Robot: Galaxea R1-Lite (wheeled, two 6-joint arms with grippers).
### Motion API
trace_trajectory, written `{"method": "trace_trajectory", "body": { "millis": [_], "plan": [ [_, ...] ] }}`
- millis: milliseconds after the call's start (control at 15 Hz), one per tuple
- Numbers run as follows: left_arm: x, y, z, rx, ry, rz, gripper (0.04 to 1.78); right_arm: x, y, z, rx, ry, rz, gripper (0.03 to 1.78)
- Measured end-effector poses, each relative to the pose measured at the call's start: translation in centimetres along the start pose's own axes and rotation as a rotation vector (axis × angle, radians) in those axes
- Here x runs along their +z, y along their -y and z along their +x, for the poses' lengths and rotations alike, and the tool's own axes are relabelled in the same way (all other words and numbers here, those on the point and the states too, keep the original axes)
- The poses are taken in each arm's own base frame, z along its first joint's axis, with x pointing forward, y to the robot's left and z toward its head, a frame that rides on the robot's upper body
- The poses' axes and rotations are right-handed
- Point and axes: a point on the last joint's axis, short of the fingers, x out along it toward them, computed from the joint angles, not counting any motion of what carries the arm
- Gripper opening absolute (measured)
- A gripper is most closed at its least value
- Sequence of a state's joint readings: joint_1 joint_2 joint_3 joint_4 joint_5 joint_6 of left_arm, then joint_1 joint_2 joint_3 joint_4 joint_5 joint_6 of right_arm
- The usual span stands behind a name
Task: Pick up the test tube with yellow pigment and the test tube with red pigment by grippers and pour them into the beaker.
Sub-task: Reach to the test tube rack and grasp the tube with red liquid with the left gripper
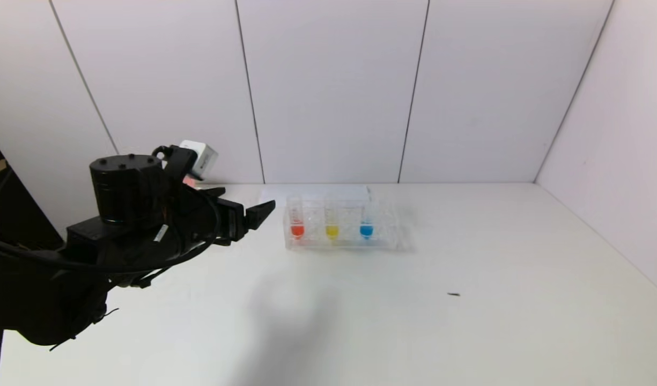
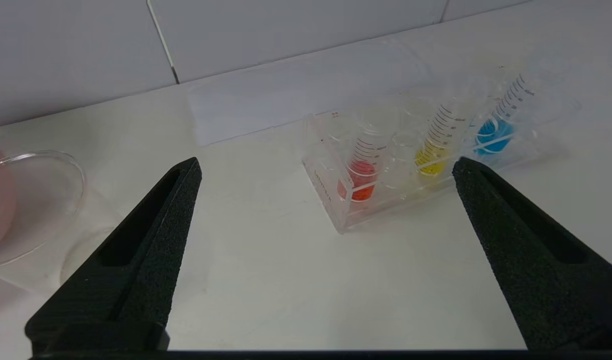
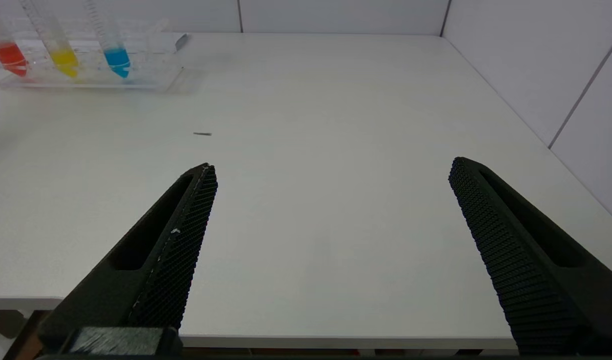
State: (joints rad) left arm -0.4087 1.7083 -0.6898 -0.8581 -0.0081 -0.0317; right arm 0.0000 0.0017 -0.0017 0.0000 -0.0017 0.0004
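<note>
Red tube (image 1: 297, 221), yellow tube (image 1: 332, 221) upright (racked).

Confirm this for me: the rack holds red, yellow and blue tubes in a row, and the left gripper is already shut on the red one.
Not quite. The left gripper is open and holds nothing; the left wrist view shows its fingers spread wide, short of the rack. The rest stands: red tube, yellow tube and blue tube sit in a row.

A white table (image 1: 467, 332) stands enclosed by pale panelled walls (image 1: 333, 80) with dark seams.
</note>
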Motion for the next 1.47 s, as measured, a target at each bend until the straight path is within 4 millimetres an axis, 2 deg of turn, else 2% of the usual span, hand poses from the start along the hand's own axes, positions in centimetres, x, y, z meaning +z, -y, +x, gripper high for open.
{"method": "trace_trajectory", "body": {
  "millis": [400, 1000, 1467],
  "plan": [
    [-1.2, 2.3, 1.9, -0.025, -0.014, 0.001, 1.76, 0.0, 0.0, 0.0, 0.000, 0.000, 0.000, 1.70],
    [-4.0, 3.1, 4.8, -0.003, 0.007, -0.008, 1.76, 0.0, 0.0, 0.0, 0.000, 0.000, 0.000, 1.70],
    [-4.8, 3.4, 7.0, 0.047, 0.028, -0.018, 1.76, 0.0, 0.0, 0.0, 0.000, 0.000, 0.000, 1.70]
  ]
}}
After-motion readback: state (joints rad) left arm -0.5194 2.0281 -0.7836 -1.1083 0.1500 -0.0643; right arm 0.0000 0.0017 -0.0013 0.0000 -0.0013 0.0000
